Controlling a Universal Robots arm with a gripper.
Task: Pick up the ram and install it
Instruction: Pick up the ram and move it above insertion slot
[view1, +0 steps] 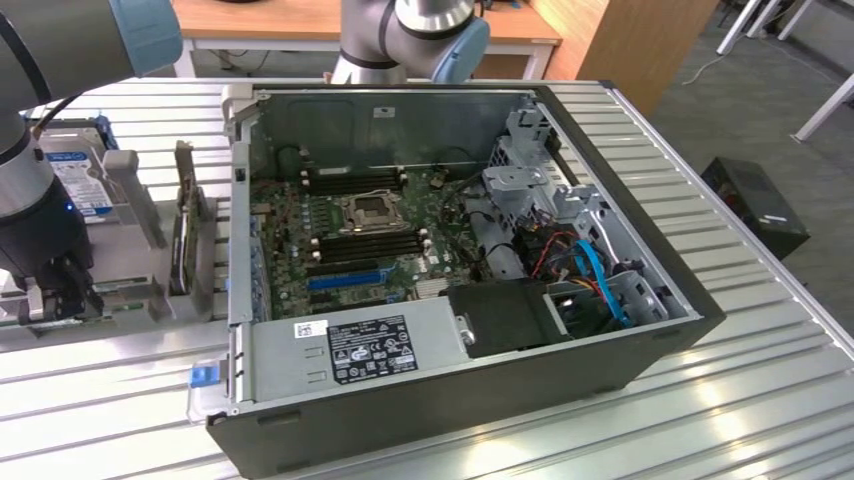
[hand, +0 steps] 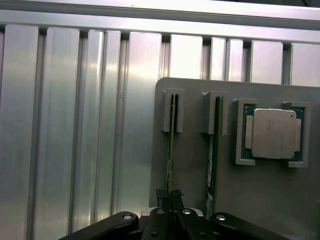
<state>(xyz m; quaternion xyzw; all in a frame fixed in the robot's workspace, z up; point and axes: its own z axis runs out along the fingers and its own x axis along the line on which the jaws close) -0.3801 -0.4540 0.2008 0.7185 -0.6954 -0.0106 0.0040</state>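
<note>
The ram (hand: 171, 145) is a thin green stick seen edge-on, standing upright in a slotted grey holder plate (hand: 192, 165). My gripper (hand: 169, 196) is shut on the ram's near end, its black fingers pressed against both faces. A second stick (hand: 212, 150) stands in the neighbouring slot. In the exterior view the gripper (view1: 56, 298) hangs low over the holder at the exterior view's left, outside the open computer case (view1: 667, 325). The black memory slots (view1: 358, 247) on the motherboard (view1: 287, 250) lie beside the processor socket.
A processor chip (hand: 273, 133) rests in a grey frame on the same plate. A hard drive (view1: 78, 175) and upright cards (view1: 198, 240) stand between the gripper and the case wall. A power supply (view1: 360, 350) and drive cage (view1: 527, 200) crowd the case. The table (view1: 747, 400) is ribbed aluminium.
</note>
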